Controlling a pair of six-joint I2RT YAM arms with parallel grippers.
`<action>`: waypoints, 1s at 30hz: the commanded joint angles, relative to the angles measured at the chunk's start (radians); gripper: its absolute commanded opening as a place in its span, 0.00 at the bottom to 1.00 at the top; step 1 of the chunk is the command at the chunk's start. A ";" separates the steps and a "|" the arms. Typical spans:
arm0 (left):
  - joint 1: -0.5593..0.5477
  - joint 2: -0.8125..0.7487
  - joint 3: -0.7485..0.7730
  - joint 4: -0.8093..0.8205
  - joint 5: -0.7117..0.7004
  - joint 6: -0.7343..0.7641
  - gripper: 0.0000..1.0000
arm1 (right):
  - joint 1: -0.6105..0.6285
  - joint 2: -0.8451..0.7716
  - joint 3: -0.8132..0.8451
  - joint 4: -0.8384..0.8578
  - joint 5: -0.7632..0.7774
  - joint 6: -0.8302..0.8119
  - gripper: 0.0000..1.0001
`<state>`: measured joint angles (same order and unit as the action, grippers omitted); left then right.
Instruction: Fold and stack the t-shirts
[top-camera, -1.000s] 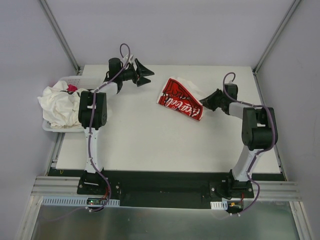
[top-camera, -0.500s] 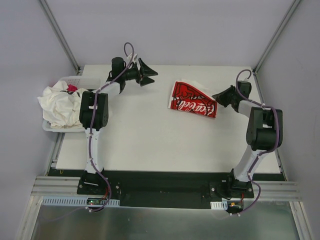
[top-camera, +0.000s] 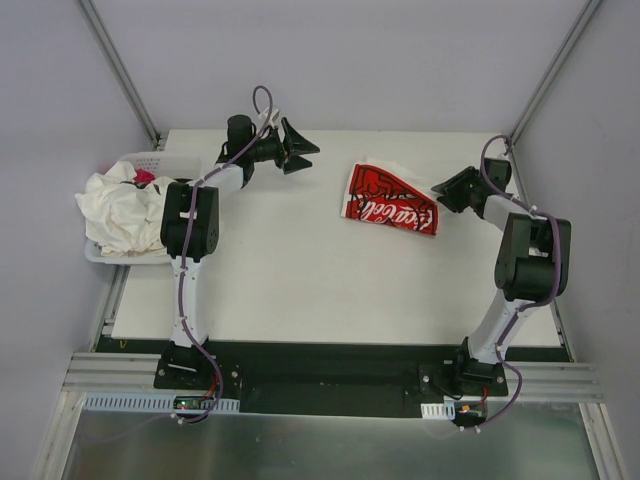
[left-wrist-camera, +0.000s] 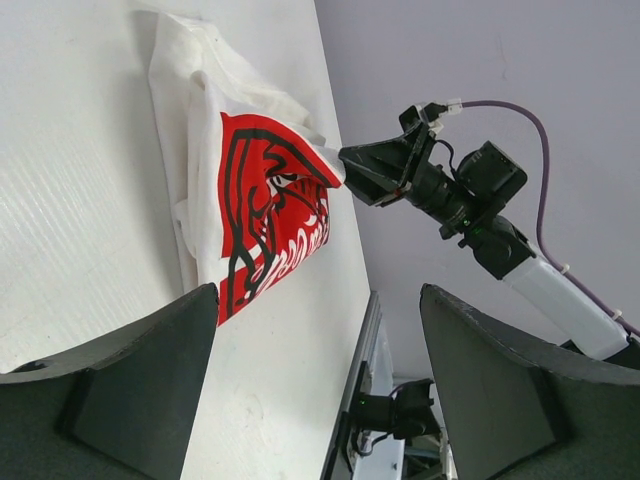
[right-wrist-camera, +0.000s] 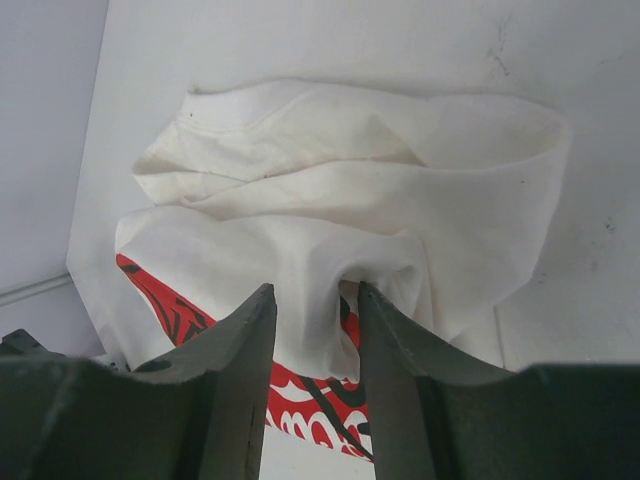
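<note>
A white t-shirt (top-camera: 390, 203) with a big red print lies crumpled on the table's far right half; the right wrist view shows its collar and folds (right-wrist-camera: 340, 190). My right gripper (top-camera: 441, 192) sits at its right edge. Its jaws stand apart, and a loose fold of the cloth still rises between the fingers (right-wrist-camera: 315, 295). More off-white t-shirts (top-camera: 120, 210) are heaped over the basket at the left. My left gripper (top-camera: 300, 150) hovers open over the far middle of the table, empty, a hand's width left of the printed shirt (left-wrist-camera: 255, 200); its jaws (left-wrist-camera: 318, 300) frame bare table.
A white perforated basket (top-camera: 150, 160) stands off the table's left edge, with something pink (top-camera: 145, 177) in it. The table's right edge and a slanted frame post (top-camera: 545, 85) are close behind my right arm.
My right gripper pulled the printed shirt to the right and spread it flatter, then its jaws parted. My left gripper drifted a little to the right.
</note>
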<state>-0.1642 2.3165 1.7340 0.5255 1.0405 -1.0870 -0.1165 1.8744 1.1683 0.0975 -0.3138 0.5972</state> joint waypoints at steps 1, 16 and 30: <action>-0.006 -0.042 0.010 0.013 0.029 0.036 0.80 | -0.029 -0.084 0.097 -0.067 0.070 -0.045 0.41; -0.047 -0.043 0.035 -0.033 0.024 0.082 0.81 | 0.165 -0.233 0.085 -0.125 0.019 -0.068 0.18; -0.080 -0.028 0.062 -0.090 0.024 0.128 0.81 | 0.299 0.008 0.146 -0.021 -0.039 0.023 0.07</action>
<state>-0.2298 2.3165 1.7542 0.4309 1.0401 -0.9997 0.1814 1.8572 1.2648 0.0196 -0.3302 0.5873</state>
